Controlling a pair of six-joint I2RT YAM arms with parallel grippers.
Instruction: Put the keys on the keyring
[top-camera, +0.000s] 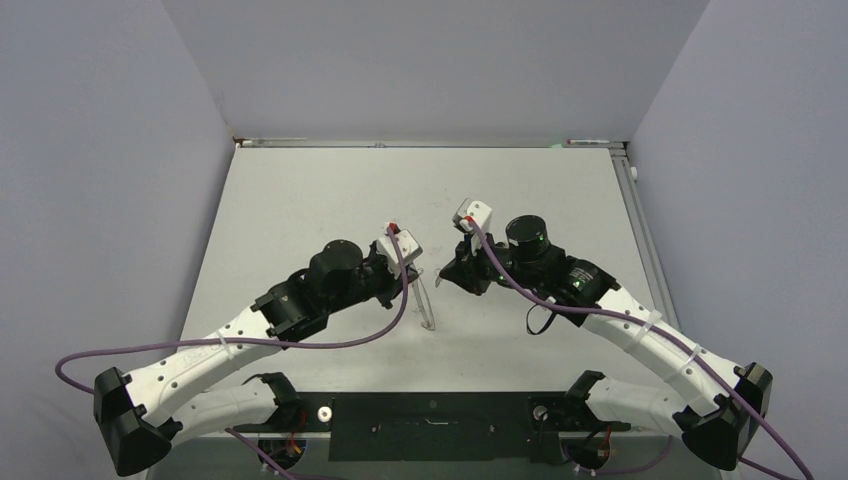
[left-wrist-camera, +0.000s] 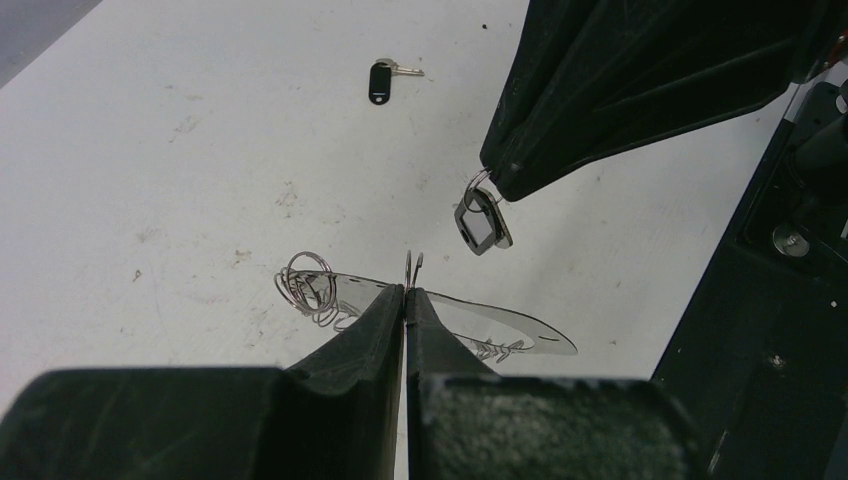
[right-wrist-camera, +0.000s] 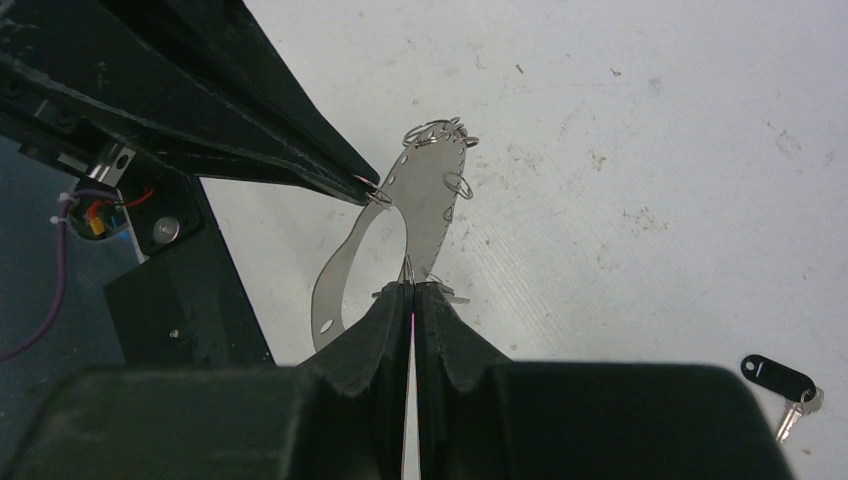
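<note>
The keyring (left-wrist-camera: 500, 320) is a thin grey metal hoop with small wire loops on its rim, held up off the table. My left gripper (left-wrist-camera: 407, 290) is shut on one wire loop at its edge. In the right wrist view the keyring (right-wrist-camera: 428, 190) stands just ahead of my right gripper (right-wrist-camera: 412, 287), which is shut on a key. That key (left-wrist-camera: 483, 222) has a black head and hangs from the right fingertips, close above the hoop. The second key (left-wrist-camera: 380, 80) lies loose on the table and also shows in the right wrist view (right-wrist-camera: 778, 376). From above, the two grippers (top-camera: 413, 272) (top-camera: 447, 272) nearly meet.
A black base plate (top-camera: 430, 412) lies along the near table edge between the arm bases. Purple cables (top-camera: 380, 330) loop off both arms. Grey walls enclose the white table (top-camera: 300, 200) on three sides.
</note>
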